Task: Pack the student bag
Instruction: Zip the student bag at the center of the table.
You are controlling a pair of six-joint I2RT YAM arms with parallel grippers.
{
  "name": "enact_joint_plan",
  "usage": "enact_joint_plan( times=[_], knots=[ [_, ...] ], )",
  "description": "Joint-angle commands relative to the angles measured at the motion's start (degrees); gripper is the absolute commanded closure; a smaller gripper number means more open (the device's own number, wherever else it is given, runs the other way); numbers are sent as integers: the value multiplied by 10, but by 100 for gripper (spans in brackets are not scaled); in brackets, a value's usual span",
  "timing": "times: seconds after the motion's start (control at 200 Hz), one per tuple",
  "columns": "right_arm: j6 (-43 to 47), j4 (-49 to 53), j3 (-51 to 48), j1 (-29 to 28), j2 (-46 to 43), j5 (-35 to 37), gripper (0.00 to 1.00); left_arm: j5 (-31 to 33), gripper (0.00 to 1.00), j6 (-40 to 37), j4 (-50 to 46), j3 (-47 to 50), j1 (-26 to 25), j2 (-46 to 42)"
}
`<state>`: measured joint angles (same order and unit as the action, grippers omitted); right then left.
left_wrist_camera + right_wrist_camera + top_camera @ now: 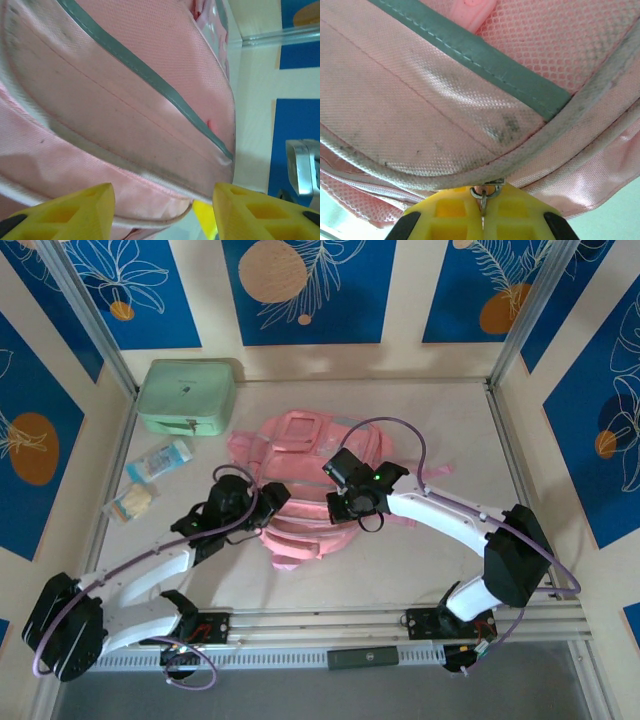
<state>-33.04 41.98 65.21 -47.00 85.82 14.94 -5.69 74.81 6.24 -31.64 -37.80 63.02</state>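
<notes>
One table [420, 570], pale top, carries all items; blue floral wall panels stand on the far, left and right sides.

Student bag [295, 435]: pink fabric, largest item. Lies flat at table centre, just far of both arm bases. Front pocket faces up at the far end. In the left wrist view the bag [125, 100] shows a grey strip [150, 75] running diagonally across the pink weave, with dirt marks along the seams. In the right wrist view the bag [420, 110] shows the same kind of strip [485, 60] above a piped edge, with mesh fabric at upper right.

Two arms, white links, black joints, reach in from the near edge and meet over the bag's near half.

Left gripper [262, 502]: at the bag's left side. Wrist view: left gripper [162, 200] has its yellow fingers [75, 212] set wide apart, nothing held, bag edge directly ahead of the gap.

Right gripper [345, 505]: over the bag's centre-right. Wrist view: right gripper [482, 212] has its jaws pressed together, pinching the small metal zip pull [483, 192] at the bag's piped edge.

Mint green case [188, 395]: boxy, far-left corner, apart from the bag.

Blue-white packet [160, 460]: near of the case, left of the bag.

Small clear packet [132, 502] w/ tan contents: just near-left of the blue-white packet.
</notes>
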Motion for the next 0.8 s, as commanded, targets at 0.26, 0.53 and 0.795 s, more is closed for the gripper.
enact_joint_plan(
  times=[0.26, 0.53, 0.795],
  knots=[
    [7, 28, 17, 18, 5, 19, 100, 105, 73, 61, 67, -22, -24, 126],
    [56, 61, 49, 73, 14, 88, 100, 137, 100, -24, -48, -52, -8, 125],
    [78, 45, 92, 127, 52, 70, 100, 105, 100, -87, -73, -82, 7, 148]
  ],
)
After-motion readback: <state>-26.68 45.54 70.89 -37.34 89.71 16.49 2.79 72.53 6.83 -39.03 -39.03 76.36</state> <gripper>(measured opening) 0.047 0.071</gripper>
